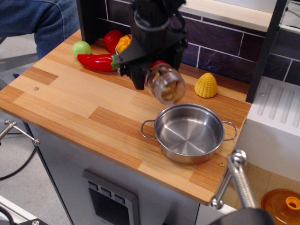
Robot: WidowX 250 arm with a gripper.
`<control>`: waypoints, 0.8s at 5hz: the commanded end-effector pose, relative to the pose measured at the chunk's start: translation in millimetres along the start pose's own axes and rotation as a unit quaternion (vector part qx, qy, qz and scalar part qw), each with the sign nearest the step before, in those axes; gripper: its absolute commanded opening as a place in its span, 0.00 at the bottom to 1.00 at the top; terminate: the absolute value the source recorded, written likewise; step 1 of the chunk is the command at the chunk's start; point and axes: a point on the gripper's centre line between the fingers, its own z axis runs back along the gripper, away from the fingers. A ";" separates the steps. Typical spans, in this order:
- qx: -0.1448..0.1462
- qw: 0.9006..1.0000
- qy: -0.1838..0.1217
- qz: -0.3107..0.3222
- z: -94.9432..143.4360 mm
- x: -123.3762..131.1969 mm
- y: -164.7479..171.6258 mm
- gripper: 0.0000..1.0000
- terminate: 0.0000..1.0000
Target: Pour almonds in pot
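Observation:
My black gripper is shut on a clear plastic jar with a red and white label. Brown almonds show through the jar's lower end. The jar is tilted with its mouth pointing down and to the right, held just above the left rim of the pot. The shiny steel pot with two wire loop handles stands on the wooden counter near its front right corner. I see nothing inside the pot.
A yellow toy corn stands behind the pot. A red pepper, green ball, red tomato and an orange toy lie at the back left. A person's jeans show top left. The counter edge runs close to the pot's right.

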 end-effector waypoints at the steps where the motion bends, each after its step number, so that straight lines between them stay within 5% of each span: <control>1: -0.059 0.993 -0.094 -0.031 7.1 -1.7 -17.5 0.00 0.00; 3: -0.085 0.981 -0.167 -0.058 -0.3 1.7 -29.4 0.00 0.00; 4: -0.109 0.968 -0.205 -0.090 -5.7 3.1 -30.2 0.00 1.00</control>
